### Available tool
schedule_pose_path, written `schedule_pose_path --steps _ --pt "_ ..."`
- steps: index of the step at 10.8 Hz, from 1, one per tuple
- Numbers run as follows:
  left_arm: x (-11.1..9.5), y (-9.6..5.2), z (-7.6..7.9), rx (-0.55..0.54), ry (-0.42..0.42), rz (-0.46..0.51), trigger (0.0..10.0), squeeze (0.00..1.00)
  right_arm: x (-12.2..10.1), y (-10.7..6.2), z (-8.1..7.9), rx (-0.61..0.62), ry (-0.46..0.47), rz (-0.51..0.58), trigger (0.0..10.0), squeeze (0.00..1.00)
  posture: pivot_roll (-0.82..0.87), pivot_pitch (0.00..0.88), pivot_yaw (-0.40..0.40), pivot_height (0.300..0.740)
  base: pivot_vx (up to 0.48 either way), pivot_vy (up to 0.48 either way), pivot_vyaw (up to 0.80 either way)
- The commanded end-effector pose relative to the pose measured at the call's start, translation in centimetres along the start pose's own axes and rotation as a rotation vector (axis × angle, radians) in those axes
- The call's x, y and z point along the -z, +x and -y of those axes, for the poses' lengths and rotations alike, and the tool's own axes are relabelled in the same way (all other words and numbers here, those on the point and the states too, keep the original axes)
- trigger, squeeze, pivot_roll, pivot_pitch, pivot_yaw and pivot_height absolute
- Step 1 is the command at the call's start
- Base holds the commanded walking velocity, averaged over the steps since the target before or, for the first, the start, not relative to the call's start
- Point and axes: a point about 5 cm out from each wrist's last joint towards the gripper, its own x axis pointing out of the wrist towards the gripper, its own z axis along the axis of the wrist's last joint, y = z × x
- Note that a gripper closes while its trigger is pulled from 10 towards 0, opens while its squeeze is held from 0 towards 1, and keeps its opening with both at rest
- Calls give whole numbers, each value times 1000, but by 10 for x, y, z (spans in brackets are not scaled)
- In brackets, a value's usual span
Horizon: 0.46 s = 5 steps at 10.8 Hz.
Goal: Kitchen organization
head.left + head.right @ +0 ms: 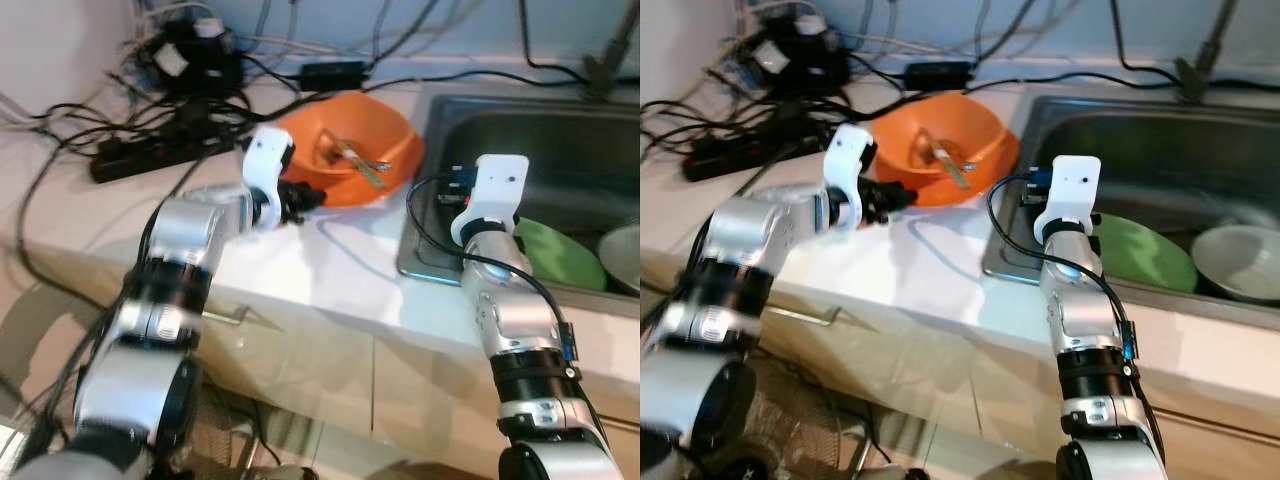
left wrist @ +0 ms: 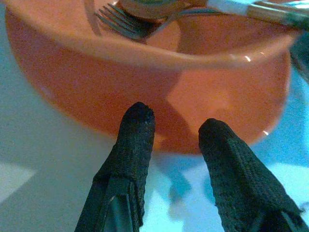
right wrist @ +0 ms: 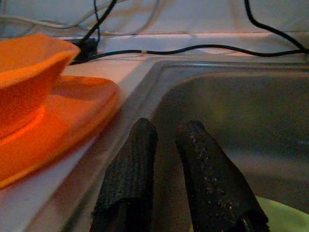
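An orange bowl (image 1: pixel 385 125) stands on the white counter (image 1: pixel 330 255) just left of the sink (image 1: pixel 415 250), with a fork (image 2: pixel 120 21) and other cutlery inside. My left gripper (image 2: pixel 176 118) is open and low on the counter, its tips close to the bowl's near outer wall and nothing between them. My right gripper (image 3: pixel 166 128) hangs over the sink's left rim, fingers close together and empty. In the sink lie a green plate (image 1: pixel 1140 255) and a pale metal dish (image 1: pixel 1240 262).
A black power strip (image 1: pixel 150 155) and a tangle of cables (image 1: pixel 200 60) cover the counter's back left. A faucet base (image 1: pixel 610 55) stands behind the sink. Below the counter edge are cabinet fronts with a handle (image 1: pixel 230 318).
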Motion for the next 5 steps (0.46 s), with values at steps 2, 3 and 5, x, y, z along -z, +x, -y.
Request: schedule_pose_path --steps 2,3,5 --pt "21 -1 18 68 -49 -81 10000 0 2 2 -3 -2 17 -3 10000 0 206 33 147 740 0 0 0" --pt "31 -2 29 93 -62 -101 10000 0 4 2 -1 5 15 -3 10000 0 205 34 151 740 0 0 0" --pt "17 -6 35 67 -75 47 10000 0 2 3 8 30 10 17 10000 0 203 28 148 740 0 0 0"
